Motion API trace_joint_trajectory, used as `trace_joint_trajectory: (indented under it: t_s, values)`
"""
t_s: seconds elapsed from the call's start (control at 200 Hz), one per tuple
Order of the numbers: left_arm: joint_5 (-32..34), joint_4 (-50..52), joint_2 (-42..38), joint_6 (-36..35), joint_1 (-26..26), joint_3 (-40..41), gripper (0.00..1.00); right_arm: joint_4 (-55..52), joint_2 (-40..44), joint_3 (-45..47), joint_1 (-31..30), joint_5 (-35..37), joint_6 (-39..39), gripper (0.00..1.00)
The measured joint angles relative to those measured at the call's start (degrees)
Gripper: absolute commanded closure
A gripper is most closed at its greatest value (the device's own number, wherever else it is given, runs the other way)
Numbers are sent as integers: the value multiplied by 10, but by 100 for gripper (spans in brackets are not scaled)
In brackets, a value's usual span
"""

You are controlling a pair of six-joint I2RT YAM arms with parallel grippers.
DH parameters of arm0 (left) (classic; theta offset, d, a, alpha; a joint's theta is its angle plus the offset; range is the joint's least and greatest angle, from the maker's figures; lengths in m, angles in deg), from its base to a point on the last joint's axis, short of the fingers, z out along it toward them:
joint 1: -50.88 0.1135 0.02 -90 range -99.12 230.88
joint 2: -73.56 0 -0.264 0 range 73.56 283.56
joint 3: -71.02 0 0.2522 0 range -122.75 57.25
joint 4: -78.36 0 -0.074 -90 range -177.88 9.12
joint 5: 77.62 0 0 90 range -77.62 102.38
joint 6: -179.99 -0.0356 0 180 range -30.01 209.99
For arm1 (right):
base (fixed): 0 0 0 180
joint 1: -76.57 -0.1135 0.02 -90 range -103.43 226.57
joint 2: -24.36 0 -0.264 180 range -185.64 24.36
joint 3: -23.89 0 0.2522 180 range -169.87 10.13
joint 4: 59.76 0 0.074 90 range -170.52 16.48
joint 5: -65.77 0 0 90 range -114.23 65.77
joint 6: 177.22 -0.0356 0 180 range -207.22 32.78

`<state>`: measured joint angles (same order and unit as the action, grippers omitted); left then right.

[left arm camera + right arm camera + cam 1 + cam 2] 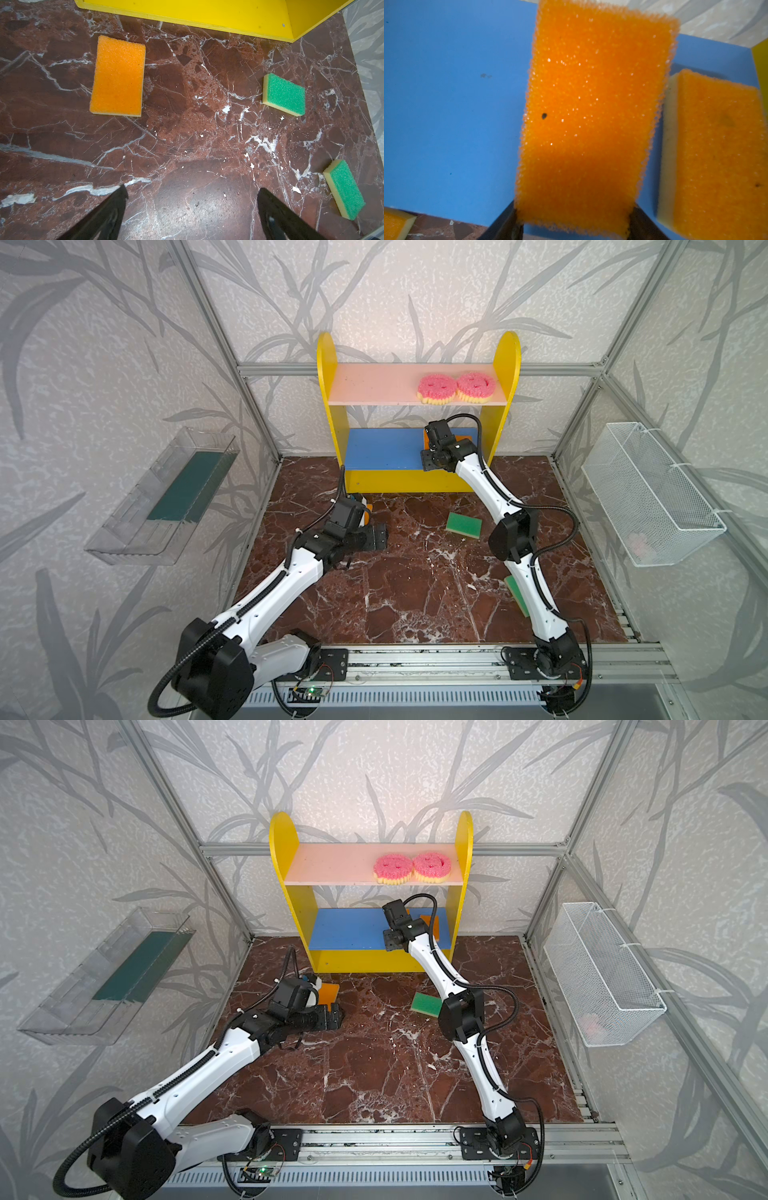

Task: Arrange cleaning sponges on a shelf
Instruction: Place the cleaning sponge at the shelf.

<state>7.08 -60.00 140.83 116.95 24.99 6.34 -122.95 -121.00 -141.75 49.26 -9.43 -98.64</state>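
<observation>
The shelf (332,377) stands at the back, with two pink smiley sponges (457,387) side by side on its pale pink upper board. My right gripper (573,207) is shut on the short end of an orange sponge (591,104), held just above the blue middle board (446,104). A second orange sponge (716,155) lies on that board beside it. My left gripper (192,189) hangs open over the floor with nothing between its fingers. A third orange sponge (118,76) lies ahead of it near the shelf base. Two green sponges (284,94) (345,189) lie on the floor; my right arm partly hides the nearer one in the top left view and wholly hides it in the top right view.
The floor is dark red marble (415,593). A clear plastic tray (166,497) with a dark green liner hangs on the left wall. A white wire basket (652,493) hangs on the right wall. Metal frame rails edge the floor.
</observation>
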Motion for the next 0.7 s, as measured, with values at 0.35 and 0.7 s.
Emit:
trace_joint_trajectory:
  t_s: [0.35,0.7]
  values:
    - [-9,-1,1,0,2,0,1,-1,-3,0,10,25,-11,30]
    - [-15,-1,4,1,2,0,1,-2,-4,-3,11,32,-18,29]
